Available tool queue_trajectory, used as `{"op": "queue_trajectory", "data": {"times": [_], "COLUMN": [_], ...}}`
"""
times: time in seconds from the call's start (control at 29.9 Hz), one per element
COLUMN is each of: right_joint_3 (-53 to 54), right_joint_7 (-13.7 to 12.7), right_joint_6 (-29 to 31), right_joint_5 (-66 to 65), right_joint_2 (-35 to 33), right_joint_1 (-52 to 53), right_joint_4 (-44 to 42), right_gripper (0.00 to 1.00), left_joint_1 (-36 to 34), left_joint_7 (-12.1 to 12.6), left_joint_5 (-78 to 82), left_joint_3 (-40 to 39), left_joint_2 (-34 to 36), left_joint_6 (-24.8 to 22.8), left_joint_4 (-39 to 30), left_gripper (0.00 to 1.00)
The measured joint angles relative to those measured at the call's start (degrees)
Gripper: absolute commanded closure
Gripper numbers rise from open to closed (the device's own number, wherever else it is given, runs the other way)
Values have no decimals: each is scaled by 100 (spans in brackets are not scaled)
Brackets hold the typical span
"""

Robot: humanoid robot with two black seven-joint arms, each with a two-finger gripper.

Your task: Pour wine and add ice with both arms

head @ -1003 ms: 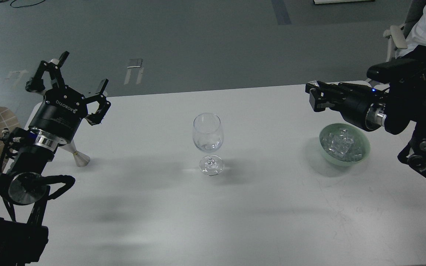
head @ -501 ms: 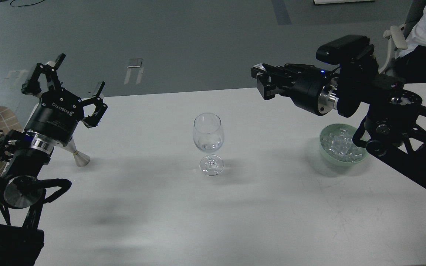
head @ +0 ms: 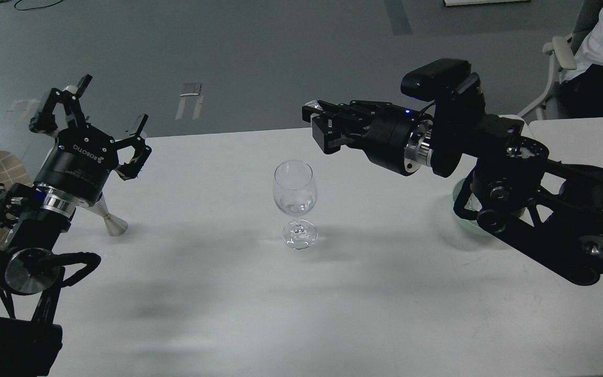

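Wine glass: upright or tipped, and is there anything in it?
Upright. The wine glass stands on its foot on the table, rim level. A little clear content sits low in the bowl; whether liquid or ice, cannot tell.

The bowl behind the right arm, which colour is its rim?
Pale green; only part of the bowl rim shows in the head view.

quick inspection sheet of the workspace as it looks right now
surface: white table, soft shadows.
job's things: wine glass upright at centre; green bowl mostly hidden behind the right arm.
clutter: metal cone-shaped piece beside the left arm.
grippers: left gripper open, empty; right gripper up and right of the glass, shut on a clear ice chunk.
cables: black loop on left arm.
surroundings: grey floor, seated person far right.
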Motion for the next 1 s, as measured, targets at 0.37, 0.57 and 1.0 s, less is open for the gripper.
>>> {"op": "queue_trajectory", "data": {"times": [0.37, 0.57, 1.0], "right_joint_3": [-431, -656, -777], "right_joint_7": [-153, -162, -171], "right_joint_6": [96, 119, 114], "right_joint_5": [-31, -35, -36], "right_joint_2": [302, 271, 141], "right_joint_1": [222, 215, 145], "right_joint_4": [-145, -184, -177], "right_gripper": [100, 100, 92], "left_joint_1": [9, 9, 9], "left_joint_7": [-8, -14, -18], "left_joint_5": [-9, -18, -11], "left_joint_3": [-19, -18, -19], "left_joint_2": [14, 10, 27], "left_joint_6": [-1, -7, -6], "left_joint_4": [3, 3, 3], "left_gripper": [2, 2, 2]}}
